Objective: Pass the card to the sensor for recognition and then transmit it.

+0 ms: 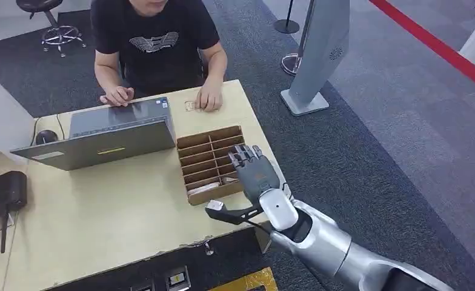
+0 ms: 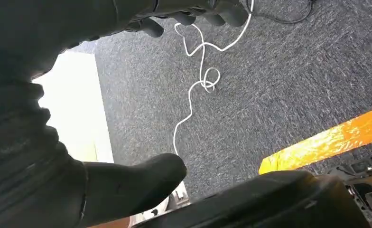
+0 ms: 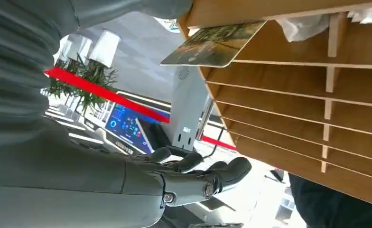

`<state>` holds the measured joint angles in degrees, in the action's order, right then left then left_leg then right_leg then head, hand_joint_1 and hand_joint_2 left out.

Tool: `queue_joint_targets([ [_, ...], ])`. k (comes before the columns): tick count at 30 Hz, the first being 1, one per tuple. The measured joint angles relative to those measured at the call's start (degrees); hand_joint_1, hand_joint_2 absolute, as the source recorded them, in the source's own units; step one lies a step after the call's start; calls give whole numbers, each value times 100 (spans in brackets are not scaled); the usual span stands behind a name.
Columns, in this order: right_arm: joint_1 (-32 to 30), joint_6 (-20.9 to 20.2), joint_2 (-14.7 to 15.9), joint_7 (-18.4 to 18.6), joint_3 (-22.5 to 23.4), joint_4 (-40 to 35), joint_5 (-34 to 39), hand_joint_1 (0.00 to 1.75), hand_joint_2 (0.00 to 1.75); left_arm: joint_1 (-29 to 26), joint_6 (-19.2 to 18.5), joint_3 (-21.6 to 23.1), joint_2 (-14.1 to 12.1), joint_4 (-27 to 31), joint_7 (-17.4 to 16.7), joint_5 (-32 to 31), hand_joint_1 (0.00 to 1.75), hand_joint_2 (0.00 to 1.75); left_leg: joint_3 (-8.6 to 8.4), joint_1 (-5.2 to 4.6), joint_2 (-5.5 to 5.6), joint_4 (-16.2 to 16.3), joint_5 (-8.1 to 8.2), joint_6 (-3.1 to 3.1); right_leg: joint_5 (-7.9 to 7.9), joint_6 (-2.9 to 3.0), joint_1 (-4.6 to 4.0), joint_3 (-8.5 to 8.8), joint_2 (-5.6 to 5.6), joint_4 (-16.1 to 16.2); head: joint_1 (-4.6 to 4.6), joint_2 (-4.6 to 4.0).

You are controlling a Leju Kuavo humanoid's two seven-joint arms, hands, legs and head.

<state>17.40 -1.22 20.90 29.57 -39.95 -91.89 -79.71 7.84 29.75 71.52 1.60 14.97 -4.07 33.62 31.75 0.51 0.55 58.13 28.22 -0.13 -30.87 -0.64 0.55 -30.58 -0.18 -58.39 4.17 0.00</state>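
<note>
A wooden slotted box point(image 1: 206, 159) stands on the desk beside a laptop. My right hand point(image 1: 256, 173) hovers at the box's right edge, fingers pointing away from me. In the right wrist view a card point(image 3: 212, 45) with a printed picture pokes out of one slot of the box point(image 3: 317, 118). The right hand's fingers point(image 3: 198, 175) are spread apart from the card and hold nothing. My left hand point(image 2: 127, 185) hangs over the carpet, its thumb and fingers point(image 2: 193, 14) apart and empty.
A person sits across the desk point(image 1: 114, 212), both hands resting by the open laptop point(image 1: 111, 136). Pale items point(image 1: 205, 190) lie in the box's nearest slot. Black devices point(image 1: 2, 194) sit at the desk's left edge. A grey kiosk stand point(image 1: 320, 54) rises at right.
</note>
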Motion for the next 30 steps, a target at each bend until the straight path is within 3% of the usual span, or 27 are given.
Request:
queue_joint_targets([
  [5, -5, -9, 0, 0, 9, 2, -2, 33, 175, 1, 2, 0, 0, 0, 0, 0, 0, 175, 0, 0, -1, 0, 0, 0, 0, 0, 0, 0, 0, 0, 0, 0],
  [6, -5, -11, 0, 0, 9, 2, -2, 51, 175, 1, 2, 0, -2, 0, 0, 0, 0, 175, 0, 0, -1, 0, 0, 0, 0, 0, 0, 0, 0, 0, 0, 0],
  [10, -13, -26, 0, 0, 13, 2, -2, 42, 175, 2, 2, 0, 0, 0, 0, 0, 0, 175, 0, 0, -1, 0, 0, 0, 0, 0, 0, 0, 0, 0, 0, 0],
  [16, -17, -35, 0, 0, 15, 2, -6, 54, 175, 2, 9, 0, -2, 2, -2, 2, 0, 175, 0, 0, -1, 0, 0, 0, 0, 0, 0, 0, 0, 0, 0, 0],
  [21, -17, -41, 0, 0, 15, 2, -7, 45, 175, 2, 18, 0, -2, 11, -2, 13, 0, 175, 0, 0, -1, 0, 0, 0, 0, 0, 0, 0, 0, 0, 0, 0],
  [30, -17, -70, 0, 0, 15, 2, 19, 51, 175, 2, 28, 0, -4, 11, -2, 55, 0, 175, 0, 0, -1, 0, 0, 0, 0, 0, 0, 0, 0, 0, 0, 0],
])
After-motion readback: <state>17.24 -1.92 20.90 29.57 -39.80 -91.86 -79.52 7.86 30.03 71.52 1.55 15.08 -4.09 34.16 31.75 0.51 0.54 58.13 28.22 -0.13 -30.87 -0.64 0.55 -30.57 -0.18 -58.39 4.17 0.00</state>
